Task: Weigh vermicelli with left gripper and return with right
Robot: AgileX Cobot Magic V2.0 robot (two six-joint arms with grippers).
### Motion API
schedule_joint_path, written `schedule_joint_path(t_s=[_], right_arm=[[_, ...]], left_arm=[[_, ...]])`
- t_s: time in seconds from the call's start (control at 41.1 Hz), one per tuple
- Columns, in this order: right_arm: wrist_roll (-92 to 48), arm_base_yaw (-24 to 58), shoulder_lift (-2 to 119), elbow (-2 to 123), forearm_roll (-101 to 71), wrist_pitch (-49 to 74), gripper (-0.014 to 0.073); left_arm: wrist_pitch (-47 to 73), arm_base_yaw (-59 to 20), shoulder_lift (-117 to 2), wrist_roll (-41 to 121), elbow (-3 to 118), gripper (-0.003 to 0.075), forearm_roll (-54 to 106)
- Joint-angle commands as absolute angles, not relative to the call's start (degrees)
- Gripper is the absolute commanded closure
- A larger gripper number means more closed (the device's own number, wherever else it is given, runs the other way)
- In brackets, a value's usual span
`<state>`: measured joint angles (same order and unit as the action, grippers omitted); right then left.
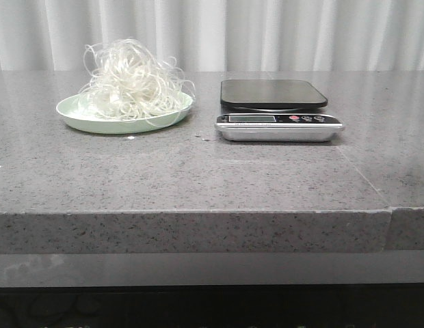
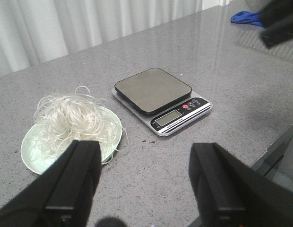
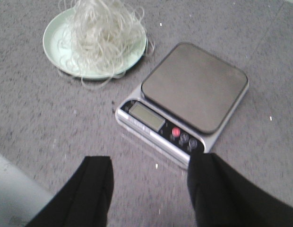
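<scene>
Front view: vermicelli piled on pale green plate, left of scale, both on grey bench. Left wrist view: left gripper fingers wide apart, holding nothing. Right wrist view: right gripper fingers apart too, hanging near scale.

The light is bright and soft, with no dark corners. The shiny gray tabletop has pale gleams, and in the left wrist view a white glare runs along its far part. Shadows under the plate and the scale are small and faint. The front view is sharp. The right wrist view is clear on the scale and plate. Both wrist views show the black jaws close up and fuzzy.
</scene>
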<state>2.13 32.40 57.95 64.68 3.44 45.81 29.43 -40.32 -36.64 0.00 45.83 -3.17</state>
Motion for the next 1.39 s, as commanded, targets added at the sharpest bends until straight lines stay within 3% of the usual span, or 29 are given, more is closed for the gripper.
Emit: schedule_joint_path(t_s=[0.0, 0.414, 0.56, 0.731, 0.926, 1.364], right_arm=[[2.6, 32.2, 50.7, 60.8, 3.9, 41.8, 0.0132], [2.4, 32.2, 33.9, 49.4, 3.9, 48.5, 0.0144], [2.4, 32.2, 33.2, 48.9, 4.1, 48.7, 0.0288], [2.4, 32.2, 33.2, 48.9, 4.1, 48.7, 0.0439], [2.4, 32.2, 33.2, 48.9, 4.4, 48.8, 0.0435], [2.4, 32.2, 33.2, 48.9, 4.5, 49.0, 0.0435]], left_arm=[[25.0, -40.5, -36.5, -0.6, 47.3, 0.025, -3.1], [25.1, -40.5, -36.5, -0.6, 47.3, 0.0251, -3.1], [25.1, -40.5, -36.5, -0.6, 47.3, 0.028, -3.1], [25.1, -40.5, -36.5, -0.6, 47.3, 0.0428, -3.1], [25.2, -40.5, -36.5, -0.6, 47.3, 0.0583, -3.1], [25.2, -40.5, -36.5, -0.6, 47.3, 0.0577, -3.1]])
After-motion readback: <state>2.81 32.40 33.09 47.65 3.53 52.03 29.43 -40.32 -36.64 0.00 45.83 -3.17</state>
